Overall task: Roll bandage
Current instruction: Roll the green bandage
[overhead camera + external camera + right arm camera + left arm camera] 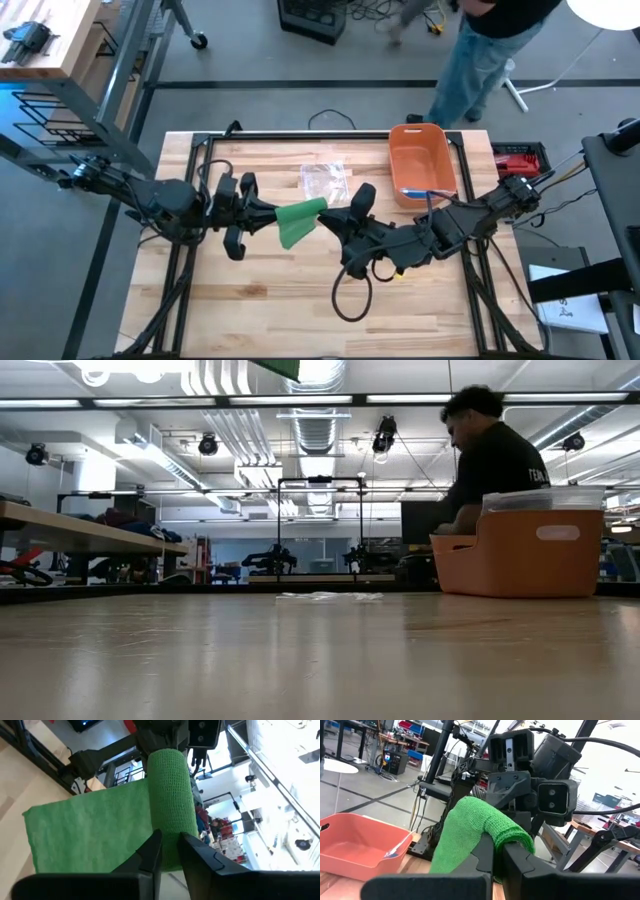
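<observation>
Bandage (297,221) hangs mid-air over table (270,310), left hand (262,212) clamped on one end, right hand (330,221) nipping the other, keeping it taut for rolling.

Low view shows neither arm. Clear wrapper (325,180) contents too small to identify. Person (490,45) cut off by the high view's upper edge; moving hand blurred.

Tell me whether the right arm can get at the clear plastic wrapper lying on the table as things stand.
Probably not yet. The right gripper is pinching the green bandage, which the left gripper holds from the other side. The clear wrapper lies close by with nothing over it, but the arm would have to release first.
</observation>
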You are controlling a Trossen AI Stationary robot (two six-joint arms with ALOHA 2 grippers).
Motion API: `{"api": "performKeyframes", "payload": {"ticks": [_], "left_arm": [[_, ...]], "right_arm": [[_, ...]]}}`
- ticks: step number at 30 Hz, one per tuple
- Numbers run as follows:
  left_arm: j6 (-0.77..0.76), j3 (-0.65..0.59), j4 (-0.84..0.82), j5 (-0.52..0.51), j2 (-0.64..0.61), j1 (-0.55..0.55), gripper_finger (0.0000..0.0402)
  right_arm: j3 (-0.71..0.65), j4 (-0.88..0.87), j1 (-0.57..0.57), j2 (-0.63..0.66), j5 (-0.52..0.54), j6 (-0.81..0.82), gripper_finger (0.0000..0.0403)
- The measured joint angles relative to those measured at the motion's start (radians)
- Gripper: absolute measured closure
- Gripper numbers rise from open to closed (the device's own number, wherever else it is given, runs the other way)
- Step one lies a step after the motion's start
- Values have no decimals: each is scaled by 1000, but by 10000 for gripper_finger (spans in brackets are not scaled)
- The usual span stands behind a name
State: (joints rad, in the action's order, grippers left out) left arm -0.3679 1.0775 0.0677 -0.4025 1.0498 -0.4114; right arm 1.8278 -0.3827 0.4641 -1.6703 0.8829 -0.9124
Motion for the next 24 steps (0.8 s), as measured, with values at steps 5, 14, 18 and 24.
{"api": "performKeyframes", "payload": {"ticks": [5, 14, 18, 24], "left_arm": [[0, 0, -6, 2, 6, 0, 400], [0, 0, 15, 27, 8, 0, 400], [-7, 0, 20, 27, 8, 0, 400], [-16, 0, 31, 41, 8, 0, 400]], "right_arm": [[0, 8, 0, 0, 0, -26, 319], [0, -18, 0, 0, 5, -43, 304], [0, -45, 3, 0, 8, -49, 321], [1, -45, 3, 0, 9, -50, 348]]}}
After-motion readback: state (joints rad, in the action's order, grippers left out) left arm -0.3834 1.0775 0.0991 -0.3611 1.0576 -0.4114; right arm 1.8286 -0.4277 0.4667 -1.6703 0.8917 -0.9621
